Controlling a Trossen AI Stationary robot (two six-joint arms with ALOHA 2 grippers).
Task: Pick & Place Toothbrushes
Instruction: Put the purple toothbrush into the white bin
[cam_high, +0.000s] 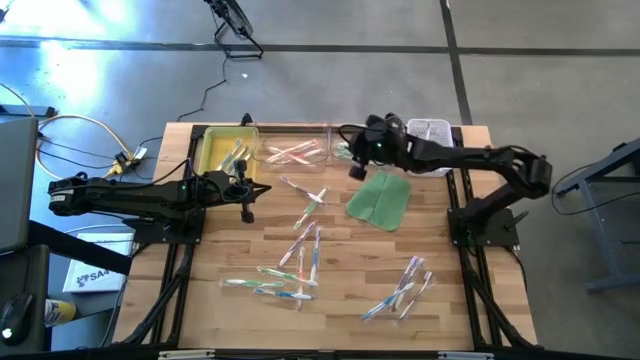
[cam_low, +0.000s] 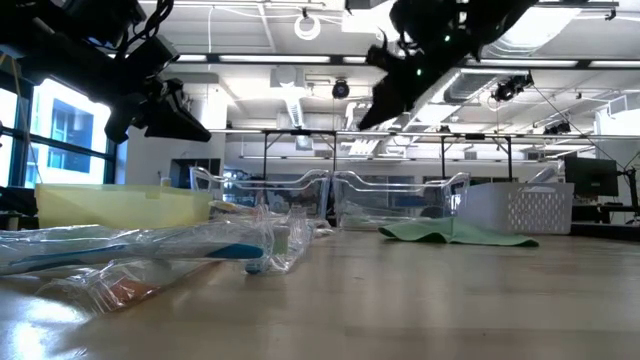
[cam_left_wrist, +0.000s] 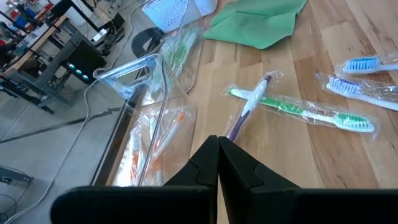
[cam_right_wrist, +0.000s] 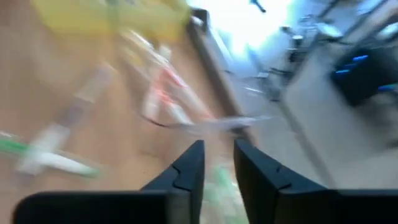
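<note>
My left gripper (cam_high: 245, 205) hangs over the left part of the table (cam_high: 450, 300), just in front of the yellow bin (cam_high: 212, 150), and its fingers (cam_left_wrist: 208, 171) are pressed together with nothing between them. Right ahead of those fingertips a purple toothbrush (cam_left_wrist: 249, 109) lies crossed with a green toothbrush (cam_left_wrist: 298, 111), both in clear wrappers, and past them two blue toothbrushes (cam_left_wrist: 364, 78) lie side by side. To one side of the fingertips stand clear bins (cam_left_wrist: 155, 118) with orange-handled brushes (cam_left_wrist: 158, 140) inside. Farther out from both of my grippers, toward the front edge, more wrapped toothbrushes (cam_high: 290, 265) lie scattered on the wood, with a smaller bunch (cam_high: 400, 290) at the front right. My right gripper (cam_high: 357, 170) is held up in the air over the back of the table, near the clear bin (cam_high: 295, 150) that holds pinkish brushes and just beside the green cloth (cam_high: 380, 198). Its fingers (cam_right_wrist: 189, 171) stand a narrow gap apart, and I cannot see anything between them; that view is smeared, so I cannot tell more. A white basket (cam_high: 430, 130) sits at the back right corner behind my right arm.
</note>
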